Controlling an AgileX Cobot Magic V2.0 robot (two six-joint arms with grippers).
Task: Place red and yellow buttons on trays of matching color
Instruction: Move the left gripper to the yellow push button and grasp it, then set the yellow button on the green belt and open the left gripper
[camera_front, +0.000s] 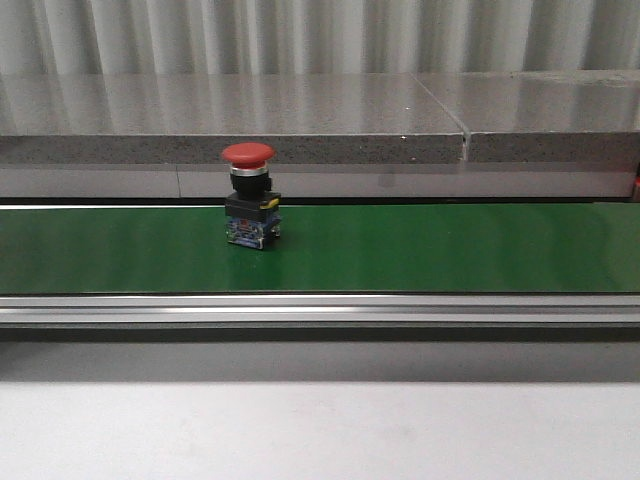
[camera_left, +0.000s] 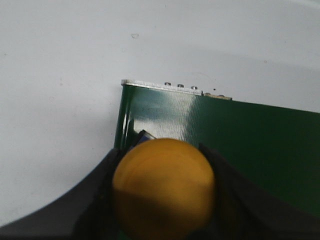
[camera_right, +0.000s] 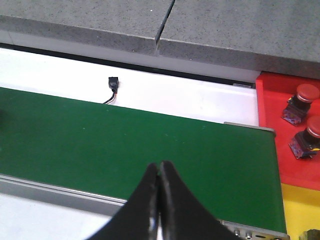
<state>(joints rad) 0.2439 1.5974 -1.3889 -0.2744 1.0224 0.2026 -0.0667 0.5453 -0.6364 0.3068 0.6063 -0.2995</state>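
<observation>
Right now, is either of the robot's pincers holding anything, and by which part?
The left pincer grips a yellow button, its fingers on either side just under the domed cap. The right pincer is shut on nothing.

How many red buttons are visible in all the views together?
3. One red button stands upright on the green belt; two, and, lie in the red tray. Others may be out of view.

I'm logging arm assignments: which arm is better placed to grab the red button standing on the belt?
Probably the right. The right gripper is shut on nothing above the green belt, while the left gripper already holds a yellow button. The red button stands upright and unheld.
</observation>
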